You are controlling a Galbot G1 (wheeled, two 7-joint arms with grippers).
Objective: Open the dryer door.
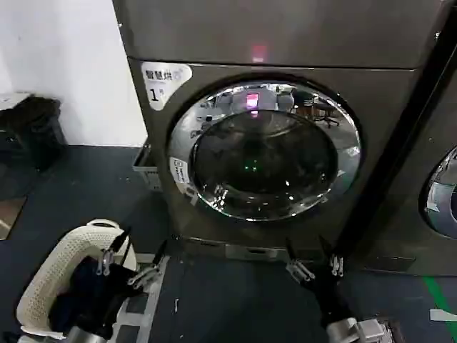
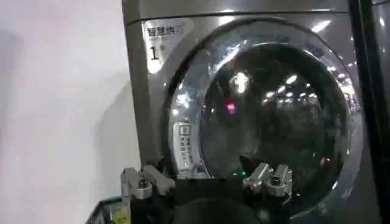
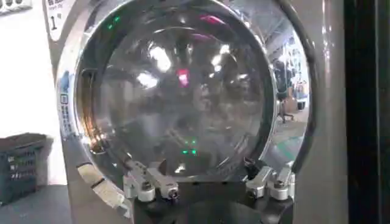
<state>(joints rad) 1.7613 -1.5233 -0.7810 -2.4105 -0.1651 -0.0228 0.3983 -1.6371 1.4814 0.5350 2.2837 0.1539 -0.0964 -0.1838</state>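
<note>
The dryer door (image 1: 264,150) is a big round porthole with a wide chrome rim and dark glass, and it sits flush in the bronze-grey machine under a white "1" sticker (image 1: 164,82). My left gripper (image 1: 143,243) hangs low to the left of the machine's base, open and holding nothing. Below the door's lower right, my right gripper (image 1: 307,246) is open too, clear of the machine. In the left wrist view the door (image 2: 274,115) stands well beyond my left gripper (image 2: 204,165). The right wrist view faces the door (image 3: 183,91) squarely, beyond my right gripper (image 3: 195,167).
A white laundry basket (image 1: 43,279) with dark clothes stands on the floor under my left arm. A grey crate (image 1: 146,168) sits against the wall beside the machine. A neighbouring machine's chrome door (image 1: 443,193) shows at the right edge.
</note>
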